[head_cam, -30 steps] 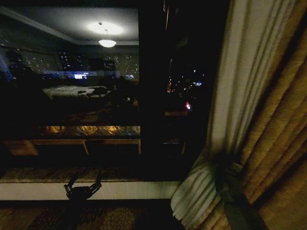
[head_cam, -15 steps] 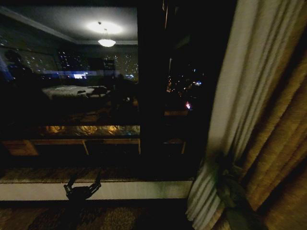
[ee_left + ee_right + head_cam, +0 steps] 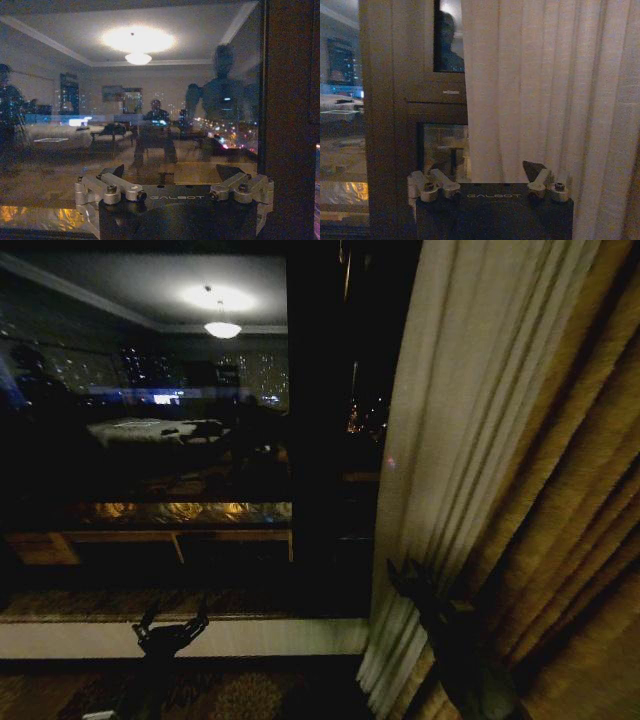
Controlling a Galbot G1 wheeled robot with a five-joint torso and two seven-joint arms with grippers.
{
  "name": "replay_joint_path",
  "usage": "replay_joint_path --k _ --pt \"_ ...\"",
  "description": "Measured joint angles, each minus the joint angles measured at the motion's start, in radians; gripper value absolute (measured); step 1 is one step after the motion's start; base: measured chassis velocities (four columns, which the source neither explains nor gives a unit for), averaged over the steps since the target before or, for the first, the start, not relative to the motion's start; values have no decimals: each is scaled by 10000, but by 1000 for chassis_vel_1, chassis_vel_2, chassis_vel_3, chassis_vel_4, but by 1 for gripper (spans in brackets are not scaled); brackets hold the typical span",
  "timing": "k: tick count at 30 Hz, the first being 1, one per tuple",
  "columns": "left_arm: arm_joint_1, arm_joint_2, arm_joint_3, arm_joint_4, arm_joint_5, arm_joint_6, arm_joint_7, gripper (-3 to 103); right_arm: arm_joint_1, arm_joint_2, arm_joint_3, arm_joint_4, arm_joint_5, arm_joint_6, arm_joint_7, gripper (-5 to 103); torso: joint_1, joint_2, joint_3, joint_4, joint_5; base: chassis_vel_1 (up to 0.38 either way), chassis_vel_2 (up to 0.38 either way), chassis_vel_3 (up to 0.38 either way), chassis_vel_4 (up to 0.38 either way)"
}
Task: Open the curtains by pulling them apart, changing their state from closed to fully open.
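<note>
A sheer curtain (image 3: 450, 440) hangs at the right of the dark window (image 3: 150, 440), in front of a heavier golden drape (image 3: 580, 540). In the past second the bunched fabric has fallen loose and spread back leftward across the glass, and the right gripper (image 3: 415, 585), open, now sits free at its lower edge, no longer wrapped in cloth. Judged from this, the panel has slipped back from fully open. The left gripper (image 3: 172, 625) hovers low by the sill (image 3: 80, 635), open and holding nothing. A second panel cannot be made out; the room's reflection and darkness mask the pane's left side
</note>
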Motion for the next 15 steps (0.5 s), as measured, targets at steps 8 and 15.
replay_joint_path --k 8,15 --pt "89 35 46 -2 0 -109 28 100 -198 65 -173 34 -570 315 2 99 1 0 0 1 1 13 11 -18 -17" --pt "91 70 37 4 -1 -155 45 100 -203 66 -262 26 -575 342 35 100 1 0 0 0 2 145 127 -126 -154"
